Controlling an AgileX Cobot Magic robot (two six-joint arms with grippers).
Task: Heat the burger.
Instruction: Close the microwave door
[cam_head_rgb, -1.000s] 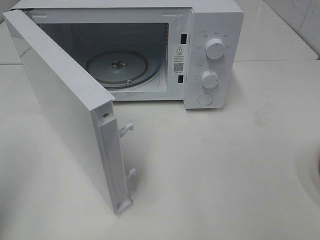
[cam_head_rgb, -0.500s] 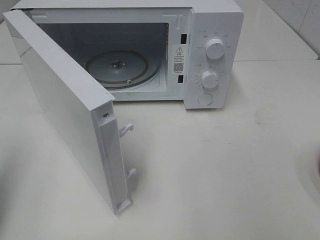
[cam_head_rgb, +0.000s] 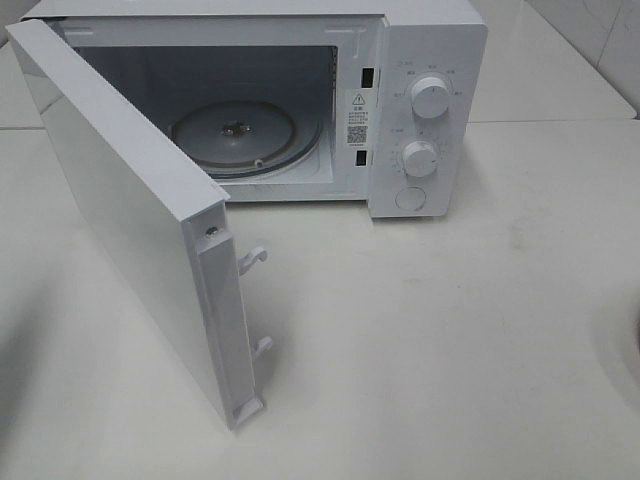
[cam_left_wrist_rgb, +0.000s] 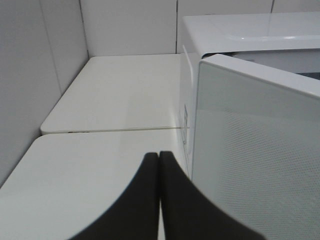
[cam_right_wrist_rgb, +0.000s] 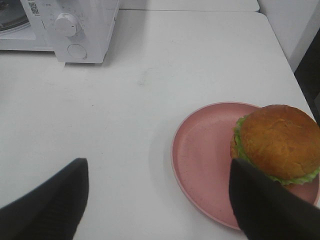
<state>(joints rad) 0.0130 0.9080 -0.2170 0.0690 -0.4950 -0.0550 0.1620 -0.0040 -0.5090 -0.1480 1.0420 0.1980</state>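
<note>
The burger (cam_right_wrist_rgb: 277, 141) is sitting toward one edge of the pink plate (cam_right_wrist_rgb: 200, 155) at the lower right of the right wrist picture, and the right gripper (cam_right_wrist_rgb: 157, 195) is hanging over it with its jaws spread wide and nothing between them, while the left gripper (cam_left_wrist_rgb: 159, 165) is pressed fully together, empty, beside the microwave door (cam_head_rgb: 130, 230). A careless grab could be squashing the soft bun or tipping the filling out (and the plate might skid on the slick top). The white table (cam_head_rgb: 450, 340) is running bare to tiled walls, with the microwave (cam_head_rgb: 425, 60) standing open at the upper middle of the high view.
</note>
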